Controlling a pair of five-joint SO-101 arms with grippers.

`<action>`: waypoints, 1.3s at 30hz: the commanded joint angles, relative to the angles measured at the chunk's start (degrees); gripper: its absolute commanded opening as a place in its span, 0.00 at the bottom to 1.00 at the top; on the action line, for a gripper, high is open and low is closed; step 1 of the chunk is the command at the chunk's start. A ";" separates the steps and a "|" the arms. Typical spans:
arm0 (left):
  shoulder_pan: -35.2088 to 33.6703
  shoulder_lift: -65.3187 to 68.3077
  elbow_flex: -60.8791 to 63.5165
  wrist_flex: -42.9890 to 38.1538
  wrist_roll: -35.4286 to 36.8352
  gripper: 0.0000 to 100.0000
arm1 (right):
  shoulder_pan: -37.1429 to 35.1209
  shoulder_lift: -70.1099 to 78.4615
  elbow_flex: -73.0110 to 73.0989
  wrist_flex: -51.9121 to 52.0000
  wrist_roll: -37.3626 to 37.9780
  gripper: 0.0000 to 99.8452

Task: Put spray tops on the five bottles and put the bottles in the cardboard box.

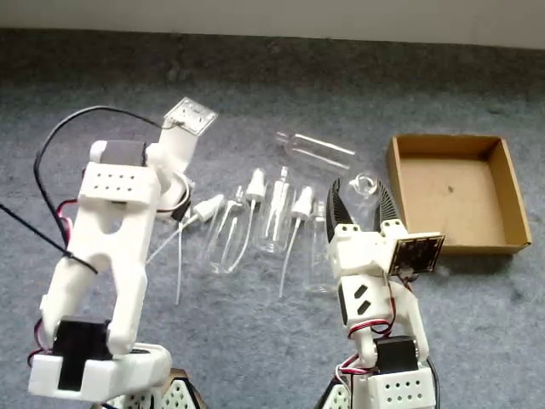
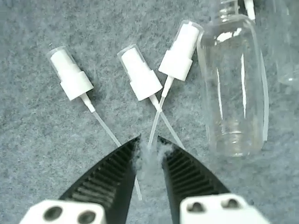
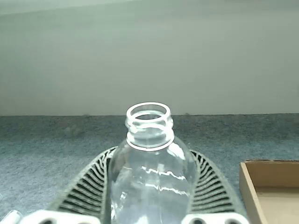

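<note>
Early going, by the look of it. Clamps one bottle (image 3: 149, 177) upright by its flanks in the right end effector (image 1: 358, 186), with a bare neck and nothing fitted on it. Holds it well above the table (image 1: 426, 77), near the box (image 1: 451, 192) but outside it. Shows that box with nothing inside.

Hangs the left end effector (image 2: 149, 142) low over three loose tops (image 2: 140, 77), parted only by a narrow gap. Catches the thin tube (image 2: 153, 133) of one top running into that gap, apparently not yet pinched. Crosses that tube with a neighbour's just ahead of the tips, so risks dragging two at once.

Finds, from above, three more bottles (image 1: 272, 217) lying side by side between the arms, mixed in among the tops. Finds a fifth bottle (image 1: 315, 149) lying apart, farther back, toward the box. Makes out no top seated on any of these necks, as far as can be told through clear plastic.

Counts nothing finished, then: five tops to fit, five bottles to box. Reads as the first pairing in hand, one arm presenting an open neck, the other about to lift a top. Calls next for a clean pinch on a single top, a feed of its tube down the neck, then a drop into the box. Repeats four times over after that.
</note>
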 commanded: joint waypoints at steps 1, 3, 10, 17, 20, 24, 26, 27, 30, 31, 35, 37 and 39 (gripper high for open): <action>2.77 7.08 -9.45 -0.18 8.35 0.13 | 0.66 -0.66 5.05 -1.54 -0.18 0.07; 1.71 10.95 -12.26 -0.18 12.92 0.17 | 0.66 -0.66 5.05 -1.54 -0.18 0.07; 0.75 23.96 -20.70 -0.18 22.68 0.18 | 0.66 -0.66 5.05 -1.54 -0.18 0.07; -2.15 33.54 -28.53 0.26 26.73 0.18 | 0.66 -0.66 5.14 -1.54 -0.18 0.07; -4.00 34.42 -30.20 0.26 26.73 0.18 | 0.66 -0.66 5.14 -1.54 -0.18 0.07; -5.14 34.68 -30.02 0.26 26.64 0.18 | 0.66 -0.66 5.14 -1.54 -0.18 0.07; -5.14 34.77 -29.93 0.26 26.64 0.18 | 0.66 -0.66 5.14 -1.54 -0.18 0.07; -5.05 34.77 -29.93 0.35 26.64 0.18 | 0.66 -0.66 5.14 -1.54 -0.18 0.07; -4.88 34.77 -29.49 0.35 26.73 0.18 | 0.66 -0.66 5.14 -1.54 -0.18 0.07; -4.88 34.77 -28.62 0.18 26.73 0.18 | 0.66 -0.66 5.14 -1.54 -0.18 0.07; -4.88 34.77 -25.01 -0.26 26.73 0.18 | 0.66 -0.66 5.14 -1.54 -0.18 0.07; -4.88 34.77 -23.16 -1.49 26.73 0.18 | 0.66 -0.66 5.14 -1.54 -0.18 0.07; -4.88 34.77 -21.41 -2.81 26.73 0.18 | 0.66 -0.66 5.14 -1.54 -0.18 0.07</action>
